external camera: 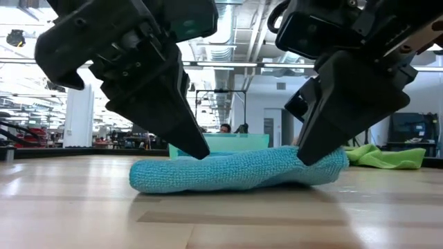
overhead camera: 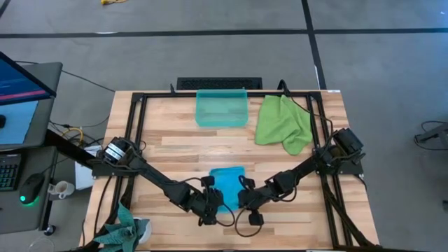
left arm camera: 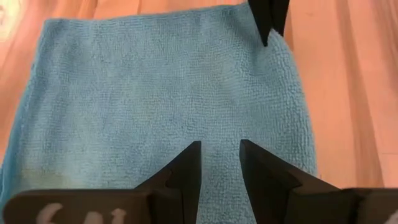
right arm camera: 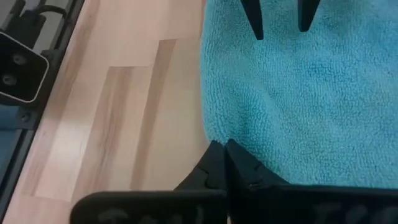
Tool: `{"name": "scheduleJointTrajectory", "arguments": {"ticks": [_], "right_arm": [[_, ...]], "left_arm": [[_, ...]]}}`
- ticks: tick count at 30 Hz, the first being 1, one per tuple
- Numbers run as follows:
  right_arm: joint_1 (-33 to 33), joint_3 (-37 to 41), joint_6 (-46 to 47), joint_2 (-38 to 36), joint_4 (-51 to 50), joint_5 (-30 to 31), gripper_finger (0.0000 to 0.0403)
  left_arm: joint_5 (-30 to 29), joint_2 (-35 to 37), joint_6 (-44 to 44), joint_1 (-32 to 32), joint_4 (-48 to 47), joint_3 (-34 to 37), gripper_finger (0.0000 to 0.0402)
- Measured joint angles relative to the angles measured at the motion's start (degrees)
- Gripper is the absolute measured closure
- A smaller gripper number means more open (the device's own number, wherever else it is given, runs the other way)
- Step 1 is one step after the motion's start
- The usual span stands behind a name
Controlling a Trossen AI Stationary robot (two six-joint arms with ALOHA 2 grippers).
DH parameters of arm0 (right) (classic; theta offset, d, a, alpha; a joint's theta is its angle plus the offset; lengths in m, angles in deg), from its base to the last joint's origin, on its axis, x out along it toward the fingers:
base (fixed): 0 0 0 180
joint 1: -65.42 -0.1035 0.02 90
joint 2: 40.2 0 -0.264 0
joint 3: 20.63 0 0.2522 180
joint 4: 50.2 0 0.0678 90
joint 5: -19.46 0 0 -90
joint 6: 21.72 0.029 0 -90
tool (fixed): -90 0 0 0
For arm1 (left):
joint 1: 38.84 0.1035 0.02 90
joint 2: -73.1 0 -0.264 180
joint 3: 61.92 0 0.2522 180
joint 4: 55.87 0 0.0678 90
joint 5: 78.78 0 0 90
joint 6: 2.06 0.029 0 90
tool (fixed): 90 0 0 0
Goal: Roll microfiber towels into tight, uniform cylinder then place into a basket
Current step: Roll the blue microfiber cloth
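The sky-blue microfiber towel [overhead camera: 227, 183] lies folded in a thick flat pad on the wooden table, near its front edge. My left gripper [left arm camera: 221, 149] stands open at the towel's left near part, fingers slanting down. My right gripper [right arm camera: 221, 148] is shut at the towel's right edge. The lime green towel [overhead camera: 283, 122] lies crumpled at the far right. The basket [overhead camera: 222, 107] stands at the far middle, with nothing showing in it. My left gripper's two spread fingertips [external camera: 199, 152] meet the towel's top face [left arm camera: 221, 124], slanting down from the near left. Nothing is pinched between them; the towel lies flat on the table. My right gripper's shut fingertips [external camera: 308, 158] touch the towel's right edge [right arm camera: 211, 134], slanting down from the near right. Whether a layer is caught between them I cannot tell.
A black metal frame [overhead camera: 136, 133] runs around the tabletop. A darker teal-green cloth [overhead camera: 128, 231] hangs at the near left corner. Bare wood lies between the blue towel and the basket. A monitor and a mouse [overhead camera: 31, 187] sit off the table's left.
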Motion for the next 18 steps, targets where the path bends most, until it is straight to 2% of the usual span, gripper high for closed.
{"name": "scheduleJointTrajectory", "arguments": {"ticks": [10,18], "right_arm": [[0.37,-0.11,1.49,-0.35,-1.59,0.24,0.0398],[0.37,-1.78,1.91,-0.35,-3.78,0.40,0.0396]], "left_arm": [[-0.76,-2.25,0.48,-0.48,2.12,-0.01,0.0299],[1.02,-3.51,1.07,-0.48,2.80,-0.06,0.0299]]}}
